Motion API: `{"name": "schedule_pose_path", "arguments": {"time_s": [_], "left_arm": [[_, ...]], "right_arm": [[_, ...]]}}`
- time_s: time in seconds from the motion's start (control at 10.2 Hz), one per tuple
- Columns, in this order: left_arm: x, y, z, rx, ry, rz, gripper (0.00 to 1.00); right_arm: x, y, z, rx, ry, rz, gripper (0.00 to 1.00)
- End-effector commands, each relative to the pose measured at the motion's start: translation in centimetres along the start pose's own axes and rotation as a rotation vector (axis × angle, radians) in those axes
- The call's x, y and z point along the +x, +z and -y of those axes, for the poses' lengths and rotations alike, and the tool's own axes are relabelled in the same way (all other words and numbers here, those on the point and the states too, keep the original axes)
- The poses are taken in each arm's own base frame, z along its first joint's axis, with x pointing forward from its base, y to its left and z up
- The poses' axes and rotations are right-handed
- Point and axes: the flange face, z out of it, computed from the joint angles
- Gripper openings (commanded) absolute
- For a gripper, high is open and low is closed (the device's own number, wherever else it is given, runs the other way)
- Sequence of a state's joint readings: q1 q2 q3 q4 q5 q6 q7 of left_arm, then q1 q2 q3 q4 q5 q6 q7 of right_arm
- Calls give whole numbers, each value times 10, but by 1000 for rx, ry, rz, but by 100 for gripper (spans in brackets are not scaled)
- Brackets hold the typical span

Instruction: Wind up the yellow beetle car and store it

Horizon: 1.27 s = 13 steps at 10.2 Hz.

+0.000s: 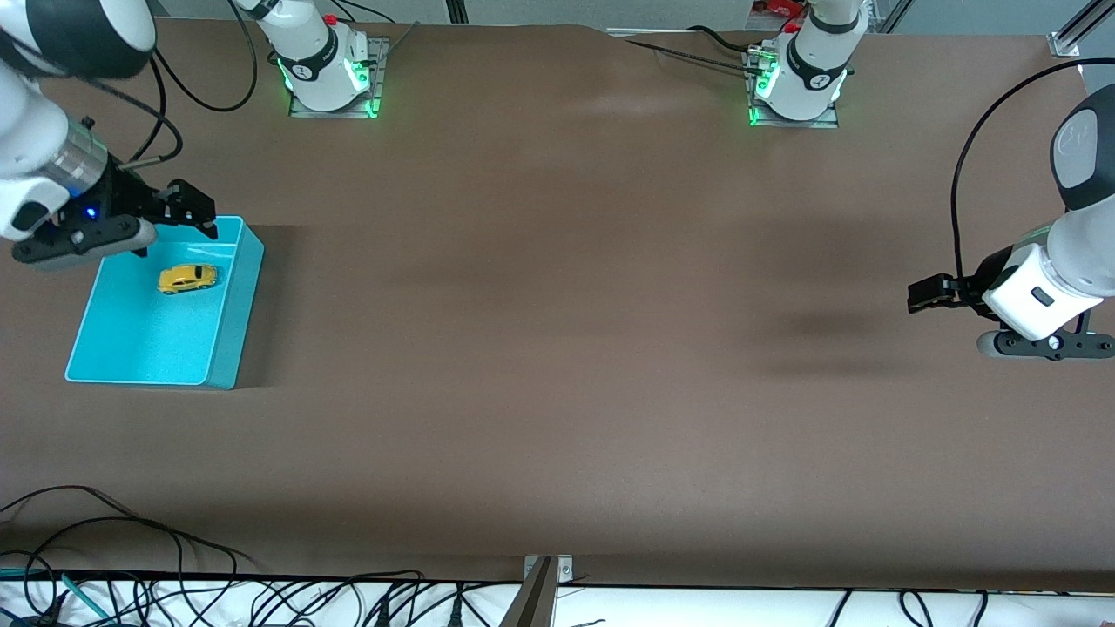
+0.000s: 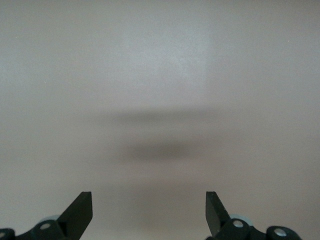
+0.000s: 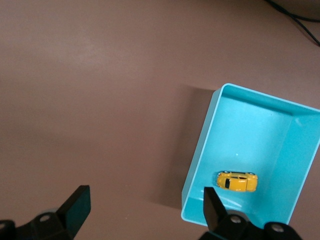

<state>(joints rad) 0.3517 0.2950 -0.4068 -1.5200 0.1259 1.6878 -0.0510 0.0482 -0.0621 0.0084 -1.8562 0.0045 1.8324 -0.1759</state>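
The yellow beetle car (image 1: 187, 278) lies on the floor of a turquoise bin (image 1: 237, 300) at the right arm's end of the table; the right wrist view shows the car (image 3: 237, 181) near one wall of the bin (image 3: 201, 145). My right gripper (image 1: 179, 235) hangs open and empty over the bin's edge toward the robots' bases, above the car and not touching it; in its own view the right gripper (image 3: 147, 200) has one finger over the brown table and one over the bin's rim. My left gripper (image 1: 923, 294) waits open and empty over bare table at the left arm's end, and the left gripper (image 2: 149, 200) has only tabletop between its fingers.
The brown table (image 1: 557, 348) stretches wide between the two arms. Loose black cables (image 1: 131, 557) lie along the edge nearest the front camera, with a small metal bracket (image 1: 547, 570) at its middle. The two robot bases (image 1: 327, 65) stand along the table's edge farthest from the front camera.
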Motion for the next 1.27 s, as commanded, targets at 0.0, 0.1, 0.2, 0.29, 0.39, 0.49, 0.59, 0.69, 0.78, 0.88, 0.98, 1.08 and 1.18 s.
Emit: {"name": "schedule_pose_path", "arguments": {"time_s": [0.0,0.1,0.2,0.29,0.39,0.49,0.59,0.69,0.78,0.88,0.98,1.08,1.18], "left_arm": [[-1,-3,1,-12,12,4,100],[-1,-1,0,-12,14,6,100],[-1,-1,2,-12,11,7,100],[-2,-2,1,-12,12,6,100],[-5,-8,-2,-9,16,-3,100],[-9,-20,-13,-8,35,-23,100],[-13,-30,-16,-3,37,-38,100],[-19,-45,-19,7,36,-63,100],[-27,-60,-23,-22,31,-77,100],[-31,-65,-22,-59,29,-78,100],[-31,-64,-24,-58,38,-76,100],[-31,-63,-22,-58,50,-68,100],[-31,-64,-20,-59,64,-72,100]], "right_arm": [[-11,-10,7,24,45,12,100],[-13,-13,6,29,79,31,100],[-15,-12,5,28,130,50,100],[-16,-13,2,28,140,51,100],[-17,-13,-4,29,154,49,100],[-18,-13,-11,30,168,45,100],[-19,-11,-20,31,185,45,100],[-18,-10,-21,29,187,45,100],[-18,-10,-19,27,185,45,100],[-18,-11,-15,24,190,48,100],[-18,-10,-14,23,208,51,100],[-17,-10,-14,25,210,51,100],[-18,-10,-13,26,211,52,100]]}}
